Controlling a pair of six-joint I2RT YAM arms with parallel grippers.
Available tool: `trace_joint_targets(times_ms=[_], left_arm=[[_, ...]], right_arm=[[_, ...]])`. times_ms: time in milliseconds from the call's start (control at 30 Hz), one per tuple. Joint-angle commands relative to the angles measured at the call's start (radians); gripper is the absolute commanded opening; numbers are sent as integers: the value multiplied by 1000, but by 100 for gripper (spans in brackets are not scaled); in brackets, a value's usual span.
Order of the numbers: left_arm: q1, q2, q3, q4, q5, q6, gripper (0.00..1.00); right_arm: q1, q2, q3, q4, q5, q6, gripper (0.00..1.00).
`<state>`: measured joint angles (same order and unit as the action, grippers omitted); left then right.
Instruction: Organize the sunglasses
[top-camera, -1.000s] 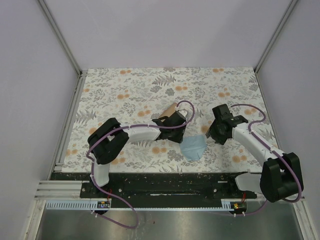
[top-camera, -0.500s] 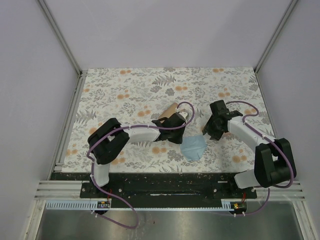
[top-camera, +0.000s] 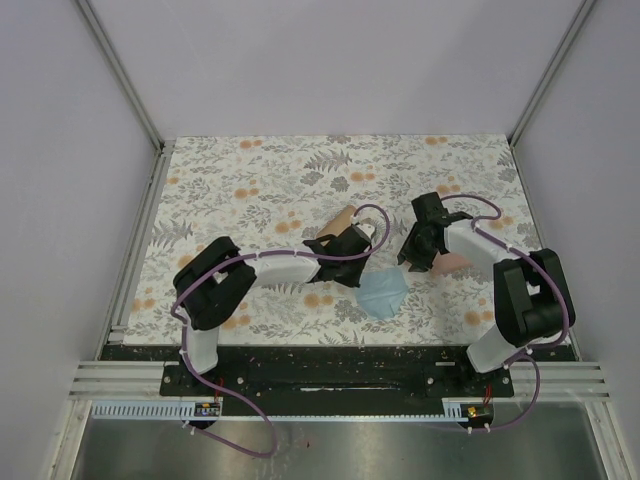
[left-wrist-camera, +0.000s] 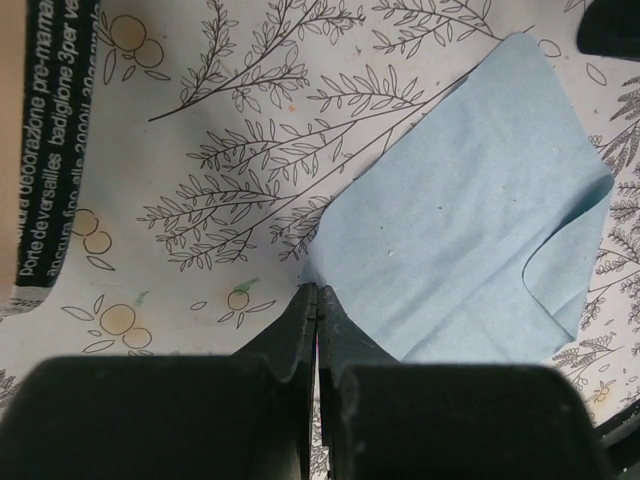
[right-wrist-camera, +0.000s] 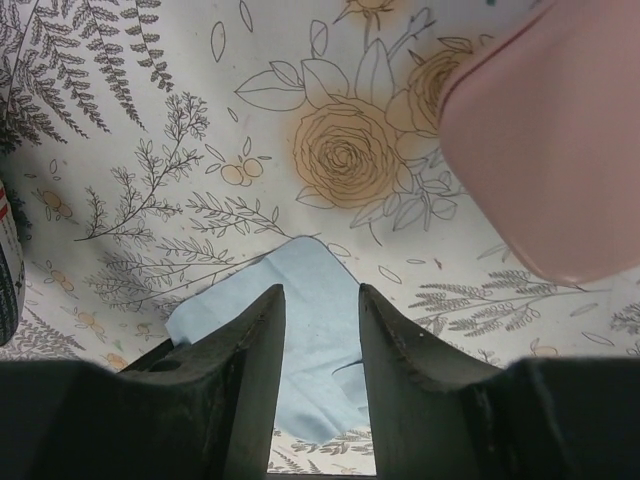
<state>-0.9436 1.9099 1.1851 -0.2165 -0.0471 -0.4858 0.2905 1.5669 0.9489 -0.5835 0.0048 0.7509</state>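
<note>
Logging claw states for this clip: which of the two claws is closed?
The left claw, fingers pinched on a corner of the blue cloth; the right claw shows a gap.

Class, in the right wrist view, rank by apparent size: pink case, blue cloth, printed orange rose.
1. pink case, though cropped and perhaps nearer the camera
2. blue cloth, partly hidden
3. orange rose
</note>
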Motion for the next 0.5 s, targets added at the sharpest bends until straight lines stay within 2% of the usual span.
trace_joint_targets(times_ms=[0, 467], left_arm=[[3, -74, -4, 22, -31, 35, 0], [2, -107, -45, 88, 43, 67, 0]], right_arm=[[-5, 53, 44, 43, -61, -41, 43], [-5, 154, 57, 65, -54, -39, 48]])
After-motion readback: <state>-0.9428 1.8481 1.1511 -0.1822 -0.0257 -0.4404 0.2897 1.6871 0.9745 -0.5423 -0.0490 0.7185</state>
